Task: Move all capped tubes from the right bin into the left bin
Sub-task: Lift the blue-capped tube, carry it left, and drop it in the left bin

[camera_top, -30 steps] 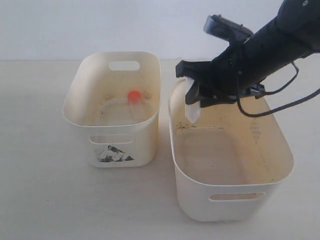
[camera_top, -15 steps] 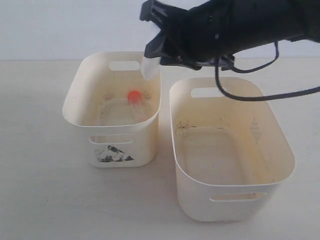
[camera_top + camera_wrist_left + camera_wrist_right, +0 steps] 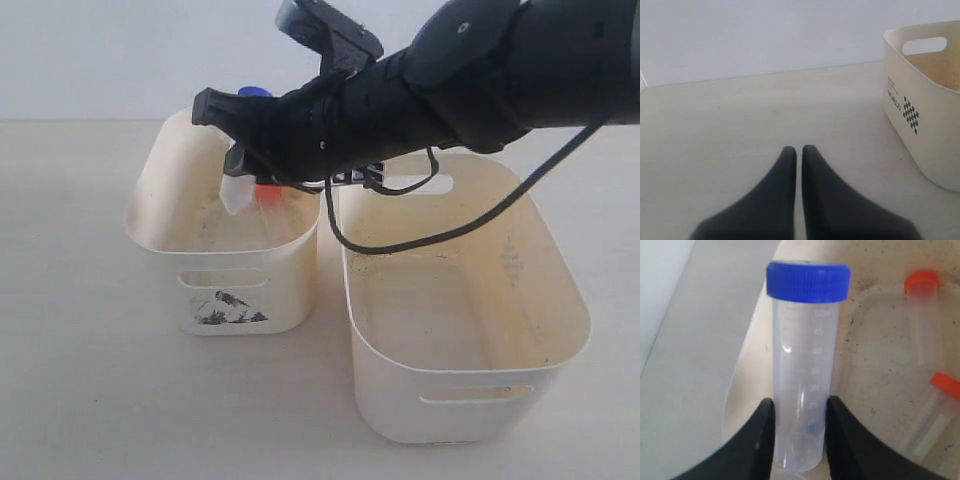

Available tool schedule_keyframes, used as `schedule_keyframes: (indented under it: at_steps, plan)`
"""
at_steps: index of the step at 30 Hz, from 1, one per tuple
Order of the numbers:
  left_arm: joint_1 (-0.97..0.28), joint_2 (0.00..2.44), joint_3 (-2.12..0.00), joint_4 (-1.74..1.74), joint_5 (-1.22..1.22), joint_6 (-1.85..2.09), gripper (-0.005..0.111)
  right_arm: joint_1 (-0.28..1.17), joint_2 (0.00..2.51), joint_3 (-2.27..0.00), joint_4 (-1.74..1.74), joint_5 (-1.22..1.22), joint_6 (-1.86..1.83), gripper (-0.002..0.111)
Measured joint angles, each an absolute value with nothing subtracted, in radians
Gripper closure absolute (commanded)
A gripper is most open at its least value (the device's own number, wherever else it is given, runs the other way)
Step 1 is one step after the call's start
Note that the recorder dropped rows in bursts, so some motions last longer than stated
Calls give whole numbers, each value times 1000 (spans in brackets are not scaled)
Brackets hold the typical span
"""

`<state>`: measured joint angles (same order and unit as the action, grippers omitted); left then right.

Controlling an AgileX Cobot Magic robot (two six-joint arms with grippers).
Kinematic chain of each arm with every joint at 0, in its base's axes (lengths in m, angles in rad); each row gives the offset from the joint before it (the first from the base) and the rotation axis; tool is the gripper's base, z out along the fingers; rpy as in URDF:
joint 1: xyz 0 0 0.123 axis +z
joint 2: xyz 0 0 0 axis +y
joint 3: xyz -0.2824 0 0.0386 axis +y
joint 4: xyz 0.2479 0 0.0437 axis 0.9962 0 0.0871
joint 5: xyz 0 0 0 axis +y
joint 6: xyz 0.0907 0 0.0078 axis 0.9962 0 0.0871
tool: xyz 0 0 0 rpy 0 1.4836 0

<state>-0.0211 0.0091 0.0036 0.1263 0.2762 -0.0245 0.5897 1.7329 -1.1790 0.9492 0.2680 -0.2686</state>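
Clear plastic, blue screw cap: one blue-capped tube [image 3: 807, 370], printed with a graduated scale, cap uppermost, held above the opening of the left bin [image 3: 160, 150]. The right end effector [image 3: 800, 412] is clamped on its lower half, one black finger on each side; the tube's bottom end sticks out past them.

Clear plastic, orange-red caps: two orange-capped tubes [image 3: 922, 315], lying on the floor of the left bin, near each other but apart. From the exterior view only one orange cap shows, just beside the hanging tube.

Tubes in sight: three.

Cream plastic bins with slot handles: two, side by side on the pale tabletop [image 3: 80, 380]. The left bin is narrower and carries one black-and-white sticker [image 3: 225, 307] on its near end. The right bin [image 3: 560, 300] is wider, and the black arm reaches across its far rim with one looping cable [image 3: 480, 215].

Left end effector [image 3: 796, 149]: closed, tips almost touching, nothing between them, low over bare tabletop.
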Motion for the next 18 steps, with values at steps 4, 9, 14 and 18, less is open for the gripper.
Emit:
schedule_keyframes:
  at_steps: [4, 9, 14, 18]
  plan:
    - [-21, 9, 4, 126, 276, -24, 102, 590, 1744, -1183, 949, 280, -269, 68]
    - [-21, 9, 4, 126, 276, -24, 102, 590, 1744, -1184, 949, 295, -274, 48]
    - [-21, 9, 4, 126, 276, -24, 102, 590, 1744, -1184, 949, 331, -276, 52]
    - [-21, 9, 4, 126, 276, -24, 102, 590, 1740, -1184, 949, 404, -278, 83]
